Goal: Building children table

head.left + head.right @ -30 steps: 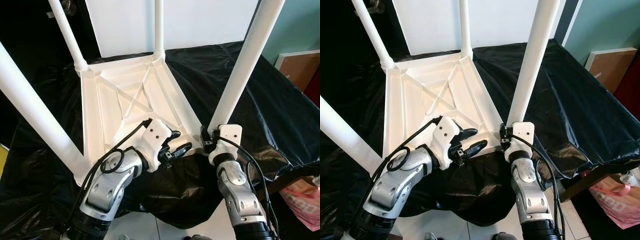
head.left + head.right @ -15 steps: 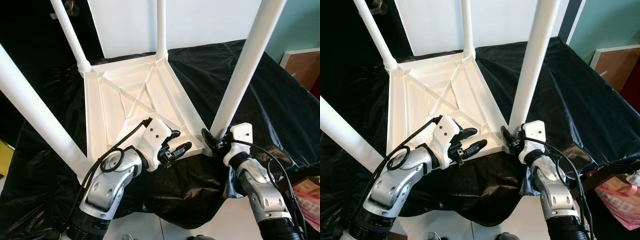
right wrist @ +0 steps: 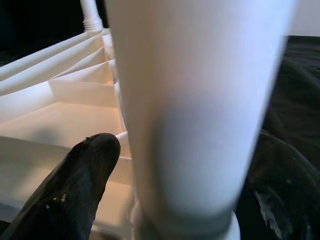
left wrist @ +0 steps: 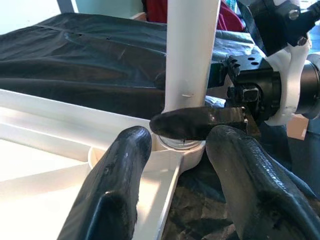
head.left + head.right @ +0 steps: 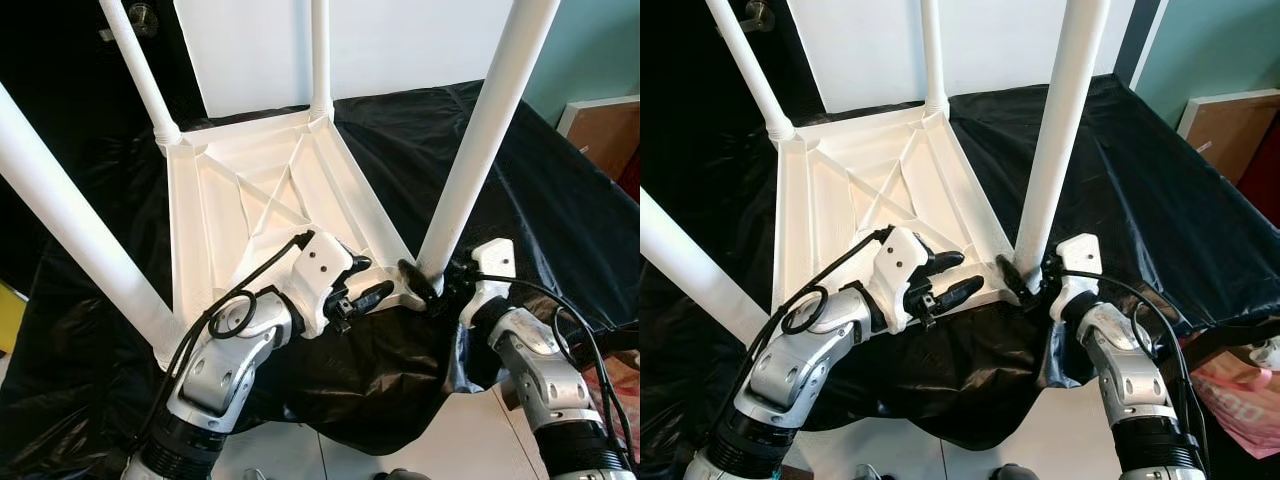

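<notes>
The upturned white plastic children's table [image 5: 262, 196] lies on a black plastic sheet [image 5: 560, 200] with four white tubular legs standing up, all cut off by the frame's top or side. The right gripper [image 5: 428, 283] has one black finger on each side of the near right leg [image 5: 478, 140] at its base, though whether they press it is hard to tell (the leg hides the contact). The left gripper [image 5: 362, 282] hangs with fingers spread and empty, just beside that socket over the tabletop's near edge.

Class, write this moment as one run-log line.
right hand: around table leg base | left hand: open, at tabletop rim | table: upside down
</notes>
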### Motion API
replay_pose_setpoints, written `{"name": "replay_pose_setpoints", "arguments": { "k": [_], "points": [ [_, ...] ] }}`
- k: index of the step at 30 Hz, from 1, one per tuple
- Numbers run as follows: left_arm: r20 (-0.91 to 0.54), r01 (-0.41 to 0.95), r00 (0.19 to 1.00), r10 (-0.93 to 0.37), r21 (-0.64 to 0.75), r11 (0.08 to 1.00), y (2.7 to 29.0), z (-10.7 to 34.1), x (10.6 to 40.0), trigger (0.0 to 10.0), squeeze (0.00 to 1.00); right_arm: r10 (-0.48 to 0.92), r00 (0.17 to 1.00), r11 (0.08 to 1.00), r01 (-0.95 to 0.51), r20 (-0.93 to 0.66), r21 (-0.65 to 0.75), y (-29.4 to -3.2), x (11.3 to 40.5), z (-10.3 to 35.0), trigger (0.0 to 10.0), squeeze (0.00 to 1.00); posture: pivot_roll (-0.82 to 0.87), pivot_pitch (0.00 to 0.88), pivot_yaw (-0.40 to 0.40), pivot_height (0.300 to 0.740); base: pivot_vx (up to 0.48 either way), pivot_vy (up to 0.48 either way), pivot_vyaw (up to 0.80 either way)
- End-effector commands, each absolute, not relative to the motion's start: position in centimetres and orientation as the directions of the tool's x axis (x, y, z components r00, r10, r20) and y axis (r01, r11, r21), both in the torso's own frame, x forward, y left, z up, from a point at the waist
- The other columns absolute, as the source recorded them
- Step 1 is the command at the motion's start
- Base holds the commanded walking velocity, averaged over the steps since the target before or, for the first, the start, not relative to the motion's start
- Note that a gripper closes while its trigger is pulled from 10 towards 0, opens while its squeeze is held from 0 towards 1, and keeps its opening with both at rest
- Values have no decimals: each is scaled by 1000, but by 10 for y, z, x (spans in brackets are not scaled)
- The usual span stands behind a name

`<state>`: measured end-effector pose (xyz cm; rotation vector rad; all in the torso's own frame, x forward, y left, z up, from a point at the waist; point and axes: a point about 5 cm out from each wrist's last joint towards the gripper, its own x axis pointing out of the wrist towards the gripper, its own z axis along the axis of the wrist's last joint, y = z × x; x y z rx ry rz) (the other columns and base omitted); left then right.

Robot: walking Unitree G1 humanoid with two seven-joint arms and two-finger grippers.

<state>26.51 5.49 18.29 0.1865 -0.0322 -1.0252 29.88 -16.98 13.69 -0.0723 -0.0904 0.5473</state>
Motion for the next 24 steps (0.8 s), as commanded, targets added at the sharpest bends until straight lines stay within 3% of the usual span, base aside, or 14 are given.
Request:
{"name": "replay_pose_setpoints", "arguments": {
  "k": [1, 4, 22, 23, 24],
  "points": [
    [-67, 863, 492, -868, 166, 477, 56, 181, 264, 10000, 0, 544, 837, 838, -539, 56, -84, -164, 298, 132, 10000, 0, -150, 71, -19, 740, 0, 0, 0],
    [-40, 843, 528, -848, 144, 518, 58, 185, 266, 10000, 0, 575, 815, 818, -570, 67, -82, -151, 302, 135, 10000, 0, -136, 66, -16, 740, 0, 0, 0],
    [-41, 782, 614, -789, 167, 600, 81, 187, 274, 10000, 0, 604, 794, 797, -599, 72, -80, -139, 310, 134, 10000, 0, -106, 55, -22, 740, 0, 0, 0],
    [-43, 780, 617, -786, 170, 603, 83, 186, 274, 10000, 0, 607, 792, 794, -602, 66, -85, -138, 309, 132, 7961, 0, -104, 48, -23, 740, 0, 0, 0],
    [-43, 777, 620, -784, 172, 605, 84, 187, 274, 10000, 0, 605, 794, 795, -599, 61, -90, -138, 308, 130, 0, 0, -108, 51, -25, 740, 0, 0, 0]
  ]
}}
